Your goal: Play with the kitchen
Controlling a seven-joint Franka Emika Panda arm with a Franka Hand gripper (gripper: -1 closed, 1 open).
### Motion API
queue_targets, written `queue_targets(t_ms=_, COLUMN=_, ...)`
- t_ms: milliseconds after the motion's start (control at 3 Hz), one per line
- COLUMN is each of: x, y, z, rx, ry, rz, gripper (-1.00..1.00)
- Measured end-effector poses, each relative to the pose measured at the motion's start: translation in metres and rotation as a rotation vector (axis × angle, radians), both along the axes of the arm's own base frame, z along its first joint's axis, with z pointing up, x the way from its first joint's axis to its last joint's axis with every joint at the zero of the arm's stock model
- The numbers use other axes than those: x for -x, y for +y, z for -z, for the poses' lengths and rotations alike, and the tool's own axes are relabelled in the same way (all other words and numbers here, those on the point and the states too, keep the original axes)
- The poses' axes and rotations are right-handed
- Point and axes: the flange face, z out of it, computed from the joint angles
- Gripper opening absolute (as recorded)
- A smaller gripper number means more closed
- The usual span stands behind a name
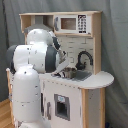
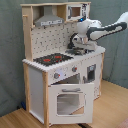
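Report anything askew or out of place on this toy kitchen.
The oven door on the kitchen hangs slightly ajar in the second exterior view, its edge standing off the front. Nothing looks spilled or damaged.
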Motion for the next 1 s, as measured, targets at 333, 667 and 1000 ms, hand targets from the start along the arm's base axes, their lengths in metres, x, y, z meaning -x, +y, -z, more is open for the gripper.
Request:
queue_targets(t_ms=333, x=0.0, y=0.0, z=0.0, rx=-0.001, ry=-0.002, rz=-0.001, gripper=1.0)
queue_targets(t_ms=667, x=0.005, y=0.032, z=-0.022, rx=-0.043, ry=-0.076, rz=-0.008, gripper=1.0)
queue_targets(t_ms=1000, x=0.016, y=0.062, z=-0.047, rx=-0.082, ry=-0.141, rz=0.01, gripper=1.0)
